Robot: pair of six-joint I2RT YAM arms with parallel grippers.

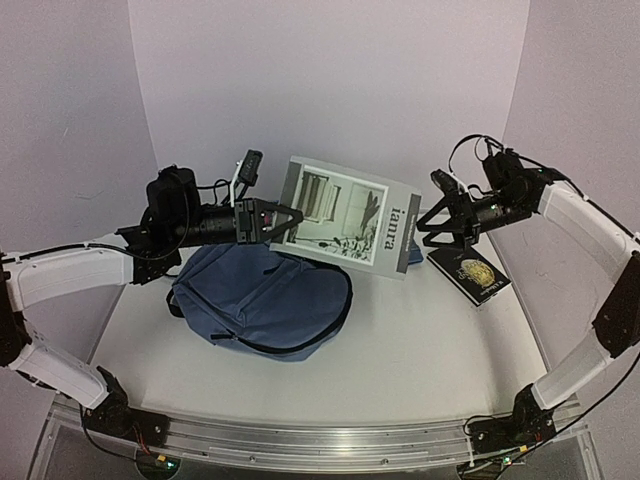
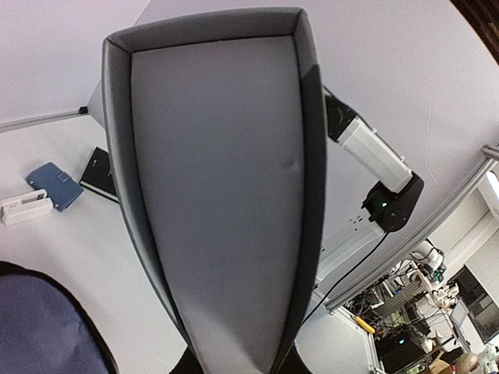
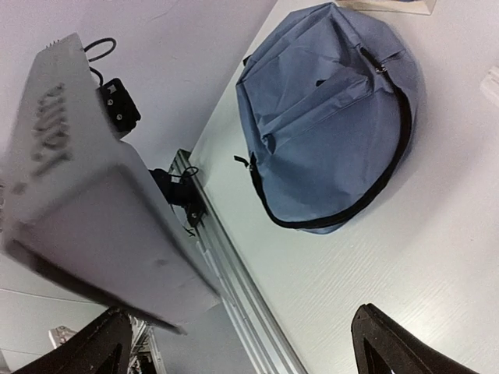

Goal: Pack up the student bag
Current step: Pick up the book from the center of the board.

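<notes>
The student bag (image 1: 265, 300) is a slate-blue backpack lying flat on the table, left of centre; it also shows in the right wrist view (image 3: 327, 117) and in the left wrist view (image 2: 39, 327). My left gripper (image 1: 285, 222) is shut on the left edge of a large grey book titled "ianra" (image 1: 345, 215), held upright in the air above the bag's far side. In the left wrist view the book's plain grey cover (image 2: 218, 187) fills the middle of the frame. My right gripper (image 1: 425, 228) is open at the book's right edge; in its own view the book (image 3: 86, 195) hangs by the left finger (image 3: 101, 343).
A dark book with a gold emblem (image 1: 470, 275) lies on the table at the right, under my right arm. A small blue case (image 2: 53, 183) and a white object (image 2: 23, 209) lie near it. The table's metal front rail (image 1: 320, 440) runs along the near edge.
</notes>
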